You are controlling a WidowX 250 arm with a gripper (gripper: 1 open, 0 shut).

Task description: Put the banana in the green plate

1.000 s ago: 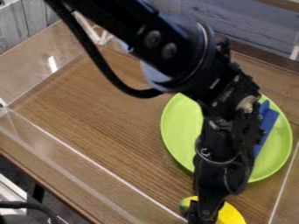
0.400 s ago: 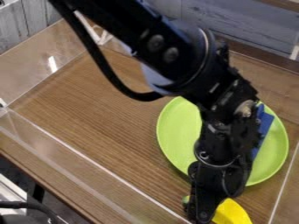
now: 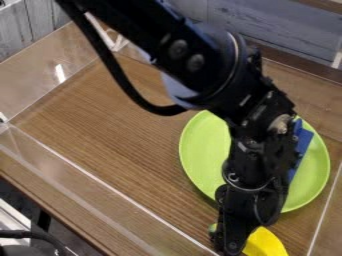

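Claw (image 3: 230, 244) closed on the banana (image 3: 265, 243), low at the near edge of the desk (image 3: 120, 130), just in front of the green plate (image 3: 201, 152). Probably light, stiff and slippery; best gripped across the middle, squarely over the curve.

The single view looks down at a slant over the wooden tabletop (image 3: 114, 130) from raised height, outside the arm and not riding on it. It faces across the table toward the grey wood-grained panel (image 3: 294, 35) behind. It stands close enough that the black robot arm (image 3: 201, 60) crosses the upper middle and the green plate (image 3: 203, 150) lies right of centre, while the near table edge runs diagonally through the lower left.
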